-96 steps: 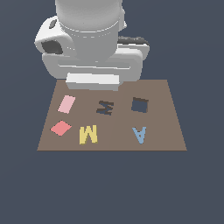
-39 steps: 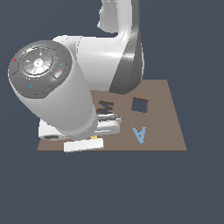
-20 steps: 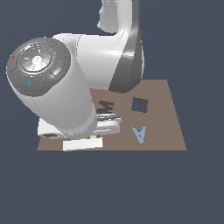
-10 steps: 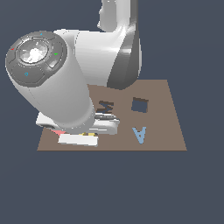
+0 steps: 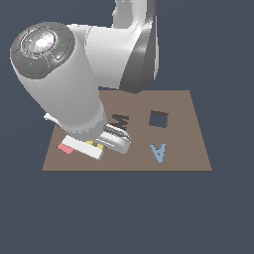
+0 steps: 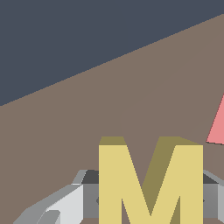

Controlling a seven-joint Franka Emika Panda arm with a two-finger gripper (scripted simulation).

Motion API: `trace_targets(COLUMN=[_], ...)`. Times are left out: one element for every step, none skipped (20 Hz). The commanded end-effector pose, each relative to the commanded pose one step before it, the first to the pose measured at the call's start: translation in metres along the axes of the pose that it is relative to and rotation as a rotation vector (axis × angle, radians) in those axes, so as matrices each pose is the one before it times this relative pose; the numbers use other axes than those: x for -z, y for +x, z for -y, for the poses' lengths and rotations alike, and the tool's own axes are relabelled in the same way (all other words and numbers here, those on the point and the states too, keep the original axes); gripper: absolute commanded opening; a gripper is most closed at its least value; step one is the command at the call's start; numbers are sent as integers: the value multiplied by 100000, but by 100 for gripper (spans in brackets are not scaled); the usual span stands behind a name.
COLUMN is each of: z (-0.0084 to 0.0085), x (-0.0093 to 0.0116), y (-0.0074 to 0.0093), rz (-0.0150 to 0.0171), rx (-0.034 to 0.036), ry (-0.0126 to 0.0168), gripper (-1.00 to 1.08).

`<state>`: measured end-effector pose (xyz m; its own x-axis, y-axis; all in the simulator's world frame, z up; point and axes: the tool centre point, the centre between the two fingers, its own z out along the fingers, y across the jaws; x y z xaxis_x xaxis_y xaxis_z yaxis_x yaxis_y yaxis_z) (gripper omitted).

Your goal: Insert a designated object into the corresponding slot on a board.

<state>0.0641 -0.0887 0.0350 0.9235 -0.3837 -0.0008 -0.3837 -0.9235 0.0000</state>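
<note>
The yellow letter M (image 6: 151,175) fills the wrist view, standing between two grey fingers (image 6: 65,204) that press against its sides. In the exterior view only a sliver of the yellow M (image 5: 92,144) shows under the hand, where my gripper (image 5: 95,146) is shut on it over the near left part of the brown board (image 5: 183,149). The dark M-shaped slot (image 5: 120,120) lies just beyond the hand, partly hidden by the arm.
A dark square hole (image 5: 158,119) is cut in the board to the exterior view's right of the slot. A light blue letter A (image 5: 158,152) lies nearer the front edge. A red tile (image 5: 65,147) lies beside the hand, also seen as the red tile (image 6: 217,127).
The arm has tilted and the hand has come up a little from the board. The red tile and a bit of the yellow M now show beneath it.
</note>
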Motion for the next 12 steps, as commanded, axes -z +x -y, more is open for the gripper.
trace_targets(z=[-281, -128, -127, -126, -125, -124, -123, -121, -120, -119, -118, -116], x=[74, 18, 18, 18, 17, 17, 17, 17, 17, 16, 16, 16], y=[-702, -293, -292, -292, -291, -290, -289, -288, -287, -286, -285, -284], rz=[-65, -3, -3, -3, -2, -2, -1, -1, -1, 0, 0, 0], rx=[-10201, -4204, -4187, -4170, -4152, -4133, -4114, -4094, -4074, -4053, -4032, -4011], ry=[46, 4, 4, 4, 4, 4, 4, 4, 4, 4, 4, 4], gripper=[-100, -100, -100, -100, -100, -100, -100, -100, -100, -100, -100, -100])
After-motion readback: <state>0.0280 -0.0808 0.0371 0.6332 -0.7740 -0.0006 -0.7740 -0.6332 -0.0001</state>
